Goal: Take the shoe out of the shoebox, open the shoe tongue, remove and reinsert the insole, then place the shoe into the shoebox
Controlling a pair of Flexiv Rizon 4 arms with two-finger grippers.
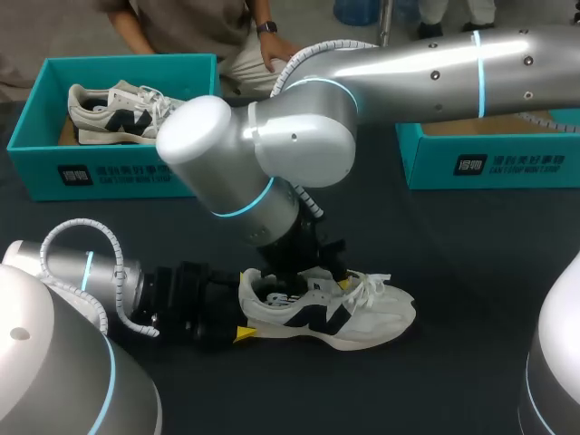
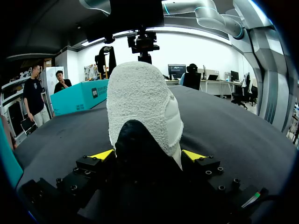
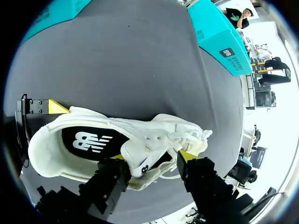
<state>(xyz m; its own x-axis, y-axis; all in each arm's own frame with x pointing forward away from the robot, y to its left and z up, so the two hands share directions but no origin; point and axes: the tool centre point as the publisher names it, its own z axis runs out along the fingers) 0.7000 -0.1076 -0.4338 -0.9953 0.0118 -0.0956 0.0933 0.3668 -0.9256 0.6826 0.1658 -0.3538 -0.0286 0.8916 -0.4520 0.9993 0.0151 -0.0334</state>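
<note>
Your left gripper (image 2: 148, 155) is clamped on the heel of the shoe (image 1: 362, 317), one yellow tip pressed to each side of it. Your right gripper (image 3: 153, 157) comes down from above and is wide open over the tongue (image 3: 147, 151): one finger sits at the opening, the other by the laces (image 3: 194, 140), and the tips are well apart. Under the tongue the black insole (image 3: 91, 140) lies flat inside the shoe. The shoe stands on its sole on the dark table (image 1: 471, 272), near the middle, heel to the left and toe to the right, outside either box. Your left arm reaches it from the near left, while your right arm crosses in from the far right, elbow high over the table. At the far left sits a teal shoebox (image 1: 36, 136) with a second shoe (image 1: 109, 111) lying in it. Another teal shoebox (image 1: 426, 163) stands at the far right, well apart from the shoe you hold
</note>
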